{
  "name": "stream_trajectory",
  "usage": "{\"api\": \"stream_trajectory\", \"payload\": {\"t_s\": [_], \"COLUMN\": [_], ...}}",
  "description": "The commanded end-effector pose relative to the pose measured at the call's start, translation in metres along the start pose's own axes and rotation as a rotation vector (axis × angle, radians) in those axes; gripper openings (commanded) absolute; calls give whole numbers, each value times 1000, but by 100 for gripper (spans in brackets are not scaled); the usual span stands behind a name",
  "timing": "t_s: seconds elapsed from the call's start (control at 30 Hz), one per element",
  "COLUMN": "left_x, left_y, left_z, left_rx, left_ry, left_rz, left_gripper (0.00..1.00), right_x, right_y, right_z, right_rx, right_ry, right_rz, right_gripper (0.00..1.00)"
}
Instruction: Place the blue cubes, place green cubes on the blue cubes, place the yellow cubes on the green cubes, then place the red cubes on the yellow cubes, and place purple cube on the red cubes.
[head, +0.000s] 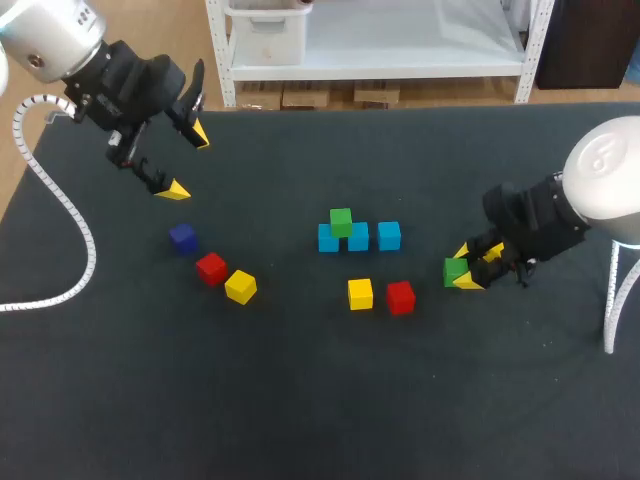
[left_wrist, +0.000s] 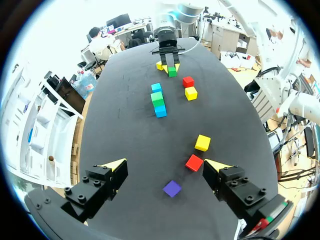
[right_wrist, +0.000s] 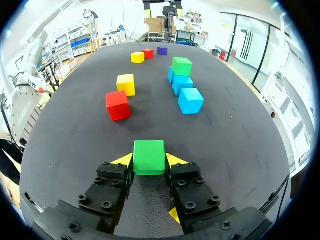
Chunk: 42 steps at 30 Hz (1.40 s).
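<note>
One of the things here outside the task is the worktop (head: 300, 400), a wide flat surface covered with a dark, almost black matte material that looks a little like felt and carries a few small pale specks. In the head view its far edge runs straight across, and its left edge is also seen. In both wrist views the same dark surface (left_wrist: 125, 100) (right_wrist: 240, 140) stretches away to its far end, and there its colour looks more like dark grey.
</note>
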<state>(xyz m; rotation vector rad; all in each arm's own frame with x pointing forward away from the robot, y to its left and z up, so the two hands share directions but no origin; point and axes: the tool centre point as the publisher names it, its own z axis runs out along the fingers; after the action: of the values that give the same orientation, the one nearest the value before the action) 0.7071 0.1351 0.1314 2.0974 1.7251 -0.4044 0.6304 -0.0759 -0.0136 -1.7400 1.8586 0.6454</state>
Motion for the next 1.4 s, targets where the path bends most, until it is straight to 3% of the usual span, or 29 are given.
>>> {"api": "stream_trajectory", "payload": {"t_s": [0.03, 0.33, 0.97, 1.4], "left_x": [1, 1, 1, 1], "left_y": [1, 1, 1, 1], "left_z": [0, 0, 0, 0], "left_rx": [2, 2, 2, 2], "left_ry": [-1, -1, -1, -1], "left_rz": [2, 2, 2, 2], "left_gripper": [100, 100, 100, 100], "right_x": [-12, -51, -109, -119], "right_y": [5, -4, -46, -57], "right_z": [-8, -15, 22, 42], "right_rx": [-28, -71, -47, -26], "right_ry": [7, 13, 19, 20], "right_rz": [-19, -88, -125, -118], "right_gripper": [0, 0, 0, 0]}}
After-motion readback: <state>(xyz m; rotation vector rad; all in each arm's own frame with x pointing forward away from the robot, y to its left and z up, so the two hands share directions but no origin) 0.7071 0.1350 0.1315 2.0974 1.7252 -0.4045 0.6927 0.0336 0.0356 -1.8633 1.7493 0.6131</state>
